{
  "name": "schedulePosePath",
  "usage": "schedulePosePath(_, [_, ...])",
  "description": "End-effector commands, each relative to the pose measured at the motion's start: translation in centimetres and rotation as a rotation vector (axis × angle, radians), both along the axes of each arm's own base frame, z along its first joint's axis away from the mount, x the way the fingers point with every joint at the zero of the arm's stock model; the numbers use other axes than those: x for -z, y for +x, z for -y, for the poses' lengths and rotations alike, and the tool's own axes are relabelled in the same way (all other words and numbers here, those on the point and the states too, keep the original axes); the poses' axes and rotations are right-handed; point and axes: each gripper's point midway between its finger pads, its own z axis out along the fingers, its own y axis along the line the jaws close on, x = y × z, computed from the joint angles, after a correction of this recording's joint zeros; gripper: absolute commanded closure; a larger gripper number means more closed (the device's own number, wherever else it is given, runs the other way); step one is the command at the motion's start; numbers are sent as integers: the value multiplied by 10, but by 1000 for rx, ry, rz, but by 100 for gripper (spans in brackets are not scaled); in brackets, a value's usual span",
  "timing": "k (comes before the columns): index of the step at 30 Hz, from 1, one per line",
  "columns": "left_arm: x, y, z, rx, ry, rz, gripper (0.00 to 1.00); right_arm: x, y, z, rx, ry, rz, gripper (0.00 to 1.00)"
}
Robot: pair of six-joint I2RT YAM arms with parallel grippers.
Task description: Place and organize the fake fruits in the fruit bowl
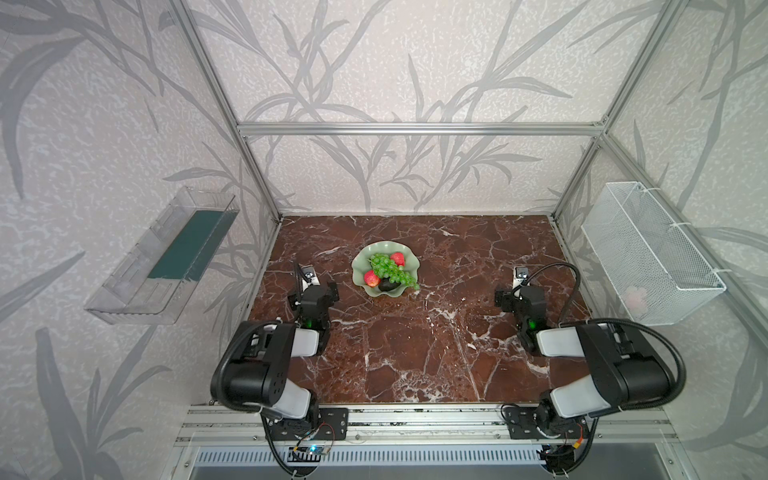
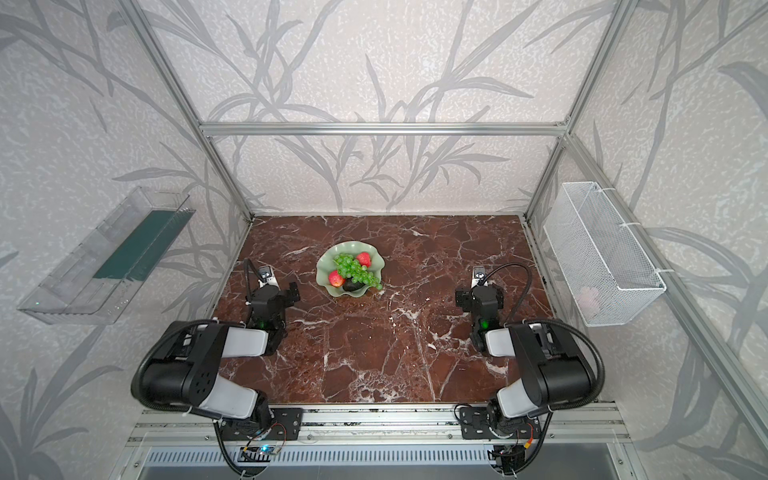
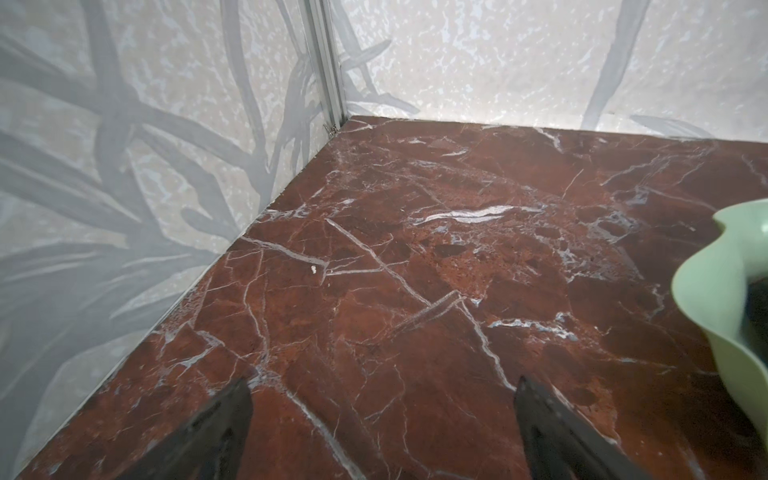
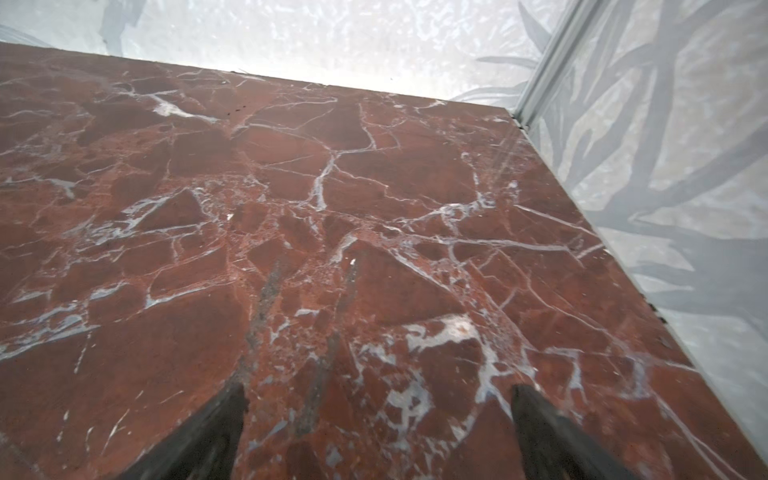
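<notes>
Centrally in both top views, the fruit bowl (image 1: 365, 254) holds grapes (image 1: 390, 271), two peaches (image 1: 397, 258) and one visible avocado (image 1: 388, 285). The left gripper (image 3: 382, 382) and right gripper (image 4: 378, 387) gape empty; any tidying should nudge the grapes inward, gently.

I see my left gripper (image 3: 383, 381) with its fingers (image 3: 216, 432) spread wide above the red marble table (image 3: 415, 187), holding nothing. The green bowl (image 3: 706, 291) stands near one finger, with a blurred dark thing (image 3: 757, 307) inside. The metal corner post (image 3: 328, 62) is well apart from the bowl.
</notes>
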Motion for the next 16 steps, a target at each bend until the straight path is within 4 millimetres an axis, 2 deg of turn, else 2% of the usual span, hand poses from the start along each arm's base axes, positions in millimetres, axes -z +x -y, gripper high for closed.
schedulePosePath(1, [-21, 9, -4, -21, 17, 72, 1, -30, 12, -15, -85, 5, 91, 1])
schedulePosePath(5, [-20, 12, -7, -34, 25, 71, 1, -27, 20, -12, -57, -3, 100, 1])
schedulePosePath(16, [-21, 12, -7, -33, 25, 73, 1, -26, 21, -10, -44, 5, 63, 1])
